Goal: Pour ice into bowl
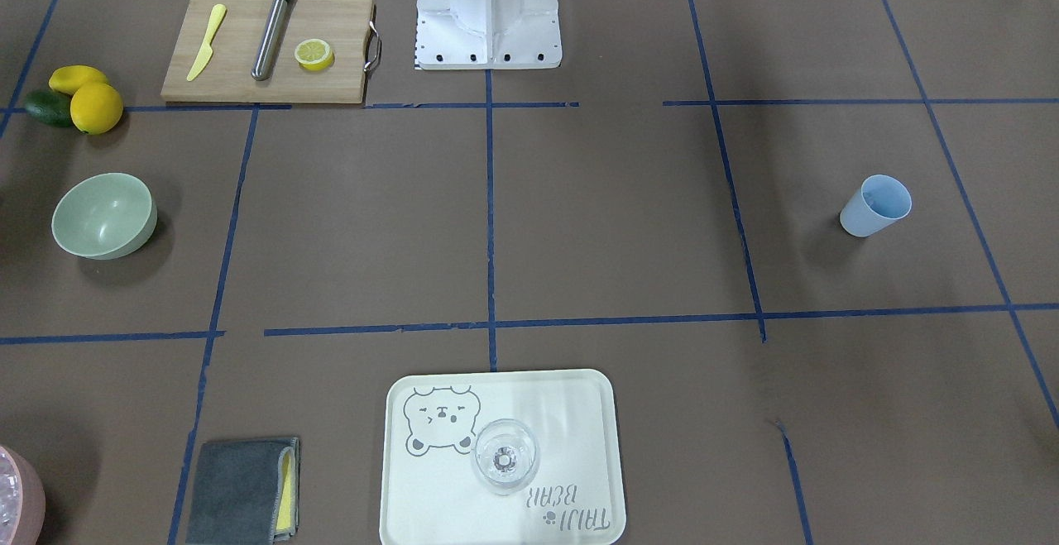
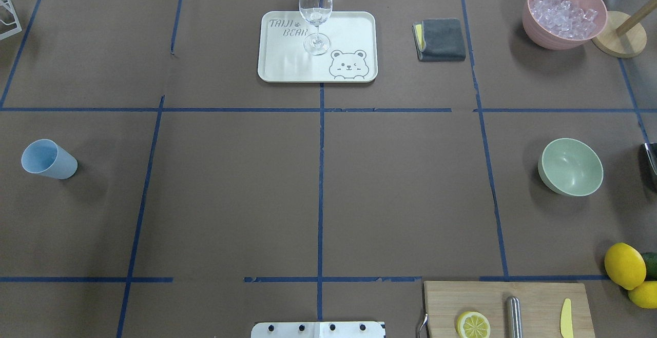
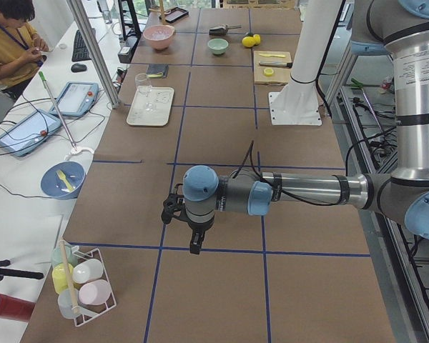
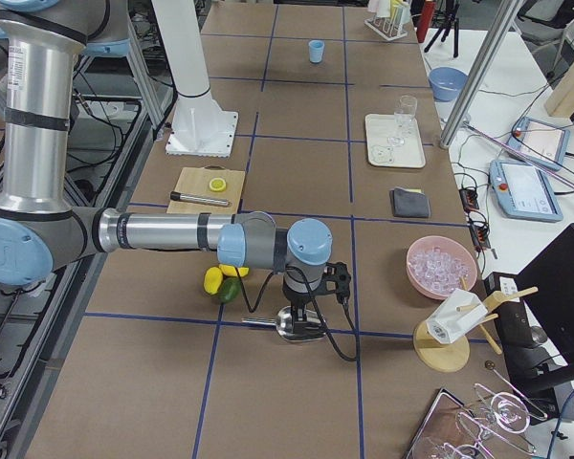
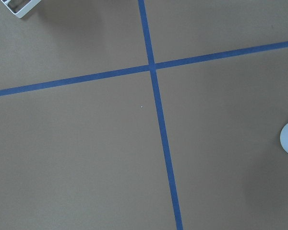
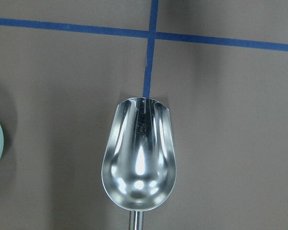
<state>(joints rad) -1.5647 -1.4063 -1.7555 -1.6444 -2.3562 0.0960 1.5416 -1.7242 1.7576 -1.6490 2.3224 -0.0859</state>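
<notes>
The sage-green bowl (image 2: 571, 166) stands empty at the table's right side and also shows in the front view (image 1: 103, 216). The ice (image 2: 563, 10) fills a pink container (image 2: 534, 25) at the far right corner. An empty metal scoop (image 6: 138, 163) lies on the table beside the bowl, straight below my right wrist camera. My right gripper (image 4: 299, 308) hangs just over the scoop (image 4: 292, 323); I cannot tell whether it is open or shut. My left gripper (image 3: 193, 239) points down over bare table near the light blue cup (image 2: 49, 159); I cannot tell its state either.
A wine glass (image 2: 315, 15) stands on a cream tray (image 2: 354, 25) at the far middle, with a grey cloth (image 2: 440, 39) to its right. A cutting board (image 2: 534, 297) with a lemon half, a muddler and a knife lies near right, beside several whole fruits (image 2: 623, 265). A wooden stand (image 2: 618, 40) sits by the pink container.
</notes>
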